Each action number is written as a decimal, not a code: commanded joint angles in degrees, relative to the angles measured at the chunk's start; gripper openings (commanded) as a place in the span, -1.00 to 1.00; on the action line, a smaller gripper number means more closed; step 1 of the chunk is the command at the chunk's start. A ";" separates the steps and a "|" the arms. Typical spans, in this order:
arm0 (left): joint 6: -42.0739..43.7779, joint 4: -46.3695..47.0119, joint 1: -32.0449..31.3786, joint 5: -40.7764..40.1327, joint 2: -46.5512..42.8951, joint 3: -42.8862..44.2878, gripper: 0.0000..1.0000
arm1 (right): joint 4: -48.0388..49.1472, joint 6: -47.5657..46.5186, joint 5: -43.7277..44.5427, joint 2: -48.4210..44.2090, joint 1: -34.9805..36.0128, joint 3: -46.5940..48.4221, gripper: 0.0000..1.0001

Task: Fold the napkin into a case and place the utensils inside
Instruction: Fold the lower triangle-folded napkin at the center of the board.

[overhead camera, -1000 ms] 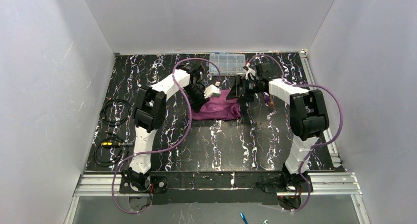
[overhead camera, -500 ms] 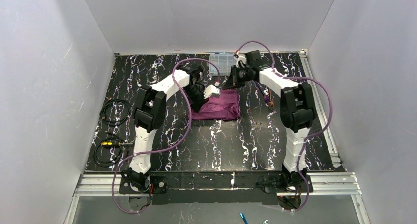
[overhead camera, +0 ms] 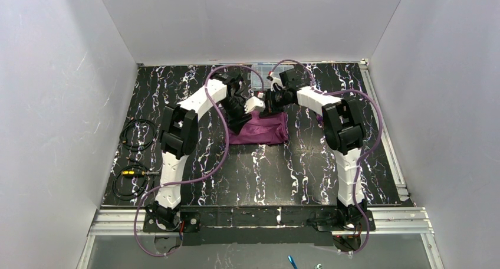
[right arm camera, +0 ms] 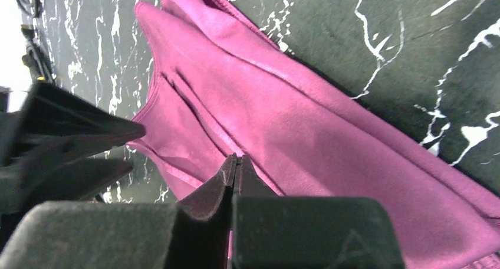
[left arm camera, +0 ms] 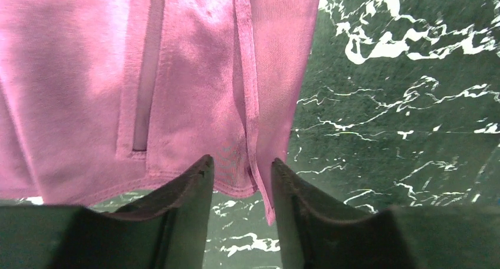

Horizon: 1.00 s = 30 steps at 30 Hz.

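The plum-purple napkin (overhead camera: 263, 130) lies folded and rumpled on the black marbled table, toward the back middle. My left gripper (overhead camera: 252, 107) is at its far left part. In the left wrist view the left gripper (left arm camera: 239, 166) is open, and a hemmed corner of the napkin (left arm camera: 194, 92) lies in the gap between its fingers. My right gripper (overhead camera: 273, 101) is at the napkin's far edge. Its jaws (right arm camera: 236, 158) are pressed together on a crease of the napkin (right arm camera: 330, 133). The utensils are hidden.
A clear plastic compartment box (overhead camera: 260, 69) stands at the back edge, partly covered by the arms. Coiled black cables (overhead camera: 137, 134) lie at the table's left side. The left fingers (right arm camera: 76, 145) show close by in the right wrist view.
The right gripper left the napkin's right edge, shut, and swung back and left to the far edge beside the left gripper. The left gripper's jaws have parted.
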 commanded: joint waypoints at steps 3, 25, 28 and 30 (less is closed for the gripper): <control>-2.30 -8.58 2.41 4.99 -2.46 8.82 -0.06 | 4.09 0.28 3.70 0.89 0.63 -0.65 -0.97; -1.62 -11.18 4.50 5.98 0.71 4.50 -0.03 | 7.04 1.18 3.84 -0.24 1.10 -4.61 -0.97; -1.05 -10.34 4.46 4.17 1.21 2.90 -0.04 | 7.22 1.35 3.46 -0.27 1.02 -4.47 -0.97; -0.99 -8.46 4.49 2.91 0.69 0.96 -0.05 | 7.30 1.38 3.27 -0.49 1.07 -4.38 -0.97</control>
